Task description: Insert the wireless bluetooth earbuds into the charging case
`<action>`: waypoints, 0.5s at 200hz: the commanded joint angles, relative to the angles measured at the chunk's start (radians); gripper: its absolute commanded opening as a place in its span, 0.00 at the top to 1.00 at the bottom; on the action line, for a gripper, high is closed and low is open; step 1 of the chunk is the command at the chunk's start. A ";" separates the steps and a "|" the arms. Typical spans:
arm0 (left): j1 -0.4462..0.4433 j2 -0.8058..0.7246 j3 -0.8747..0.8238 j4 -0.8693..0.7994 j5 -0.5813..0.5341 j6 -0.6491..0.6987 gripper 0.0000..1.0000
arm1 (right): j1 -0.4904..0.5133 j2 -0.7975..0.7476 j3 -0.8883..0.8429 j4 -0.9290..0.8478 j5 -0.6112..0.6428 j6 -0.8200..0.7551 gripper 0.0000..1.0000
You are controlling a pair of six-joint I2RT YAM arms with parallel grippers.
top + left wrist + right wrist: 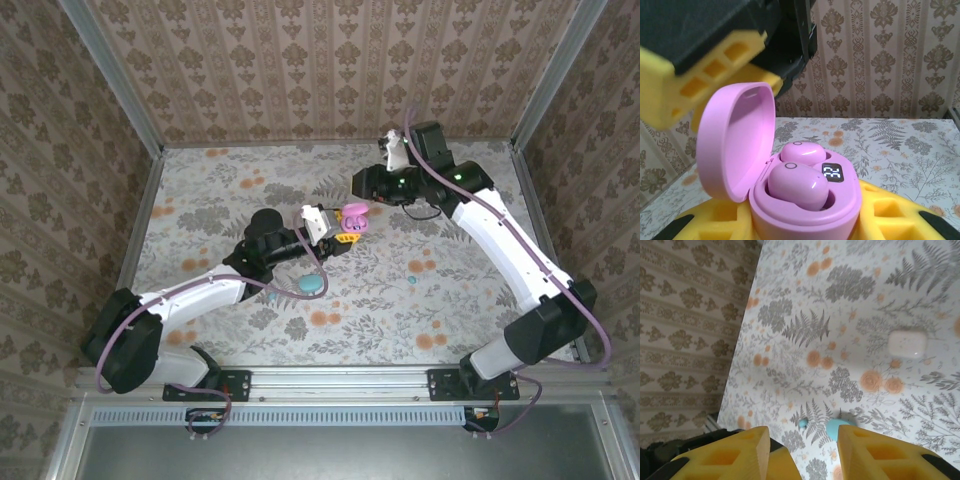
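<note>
My left gripper is shut on the base of the open pink charging case, holding it above the middle of the table. Its lid stands up at the back. Two pink earbuds sit in the case's wells beside a lit display. My right gripper hovers just above and behind the case, open, with nothing between its yellow fingers. One of those fingers shows above the lid in the left wrist view.
A teal case lies on the floral table in front of the left arm, and a small teal earbud lies to its right. A white case rests on the table in the right wrist view. Patterned walls enclose the table.
</note>
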 commanded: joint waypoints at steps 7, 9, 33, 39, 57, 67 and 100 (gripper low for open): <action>0.023 0.008 0.036 0.027 0.022 -0.012 0.67 | -0.002 -0.027 -0.014 -0.010 -0.094 -0.031 0.58; 0.025 0.008 0.038 0.027 0.022 -0.012 0.66 | -0.002 -0.031 -0.019 -0.009 -0.095 -0.033 0.58; 0.034 0.012 0.039 0.028 0.019 -0.026 0.67 | -0.001 -0.055 -0.050 -0.035 -0.124 -0.054 0.57; 0.037 0.013 0.040 0.030 0.018 -0.029 0.67 | -0.002 -0.061 -0.061 -0.038 -0.137 -0.056 0.58; 0.039 0.019 0.044 0.028 0.017 -0.034 0.66 | 0.000 -0.090 -0.101 -0.036 -0.109 -0.051 0.58; 0.040 0.022 0.047 0.026 0.016 -0.036 0.66 | -0.003 -0.116 -0.133 -0.018 -0.084 -0.045 0.57; 0.042 0.042 0.062 -0.024 -0.022 -0.044 0.66 | -0.016 -0.184 -0.171 -0.015 0.074 -0.033 0.53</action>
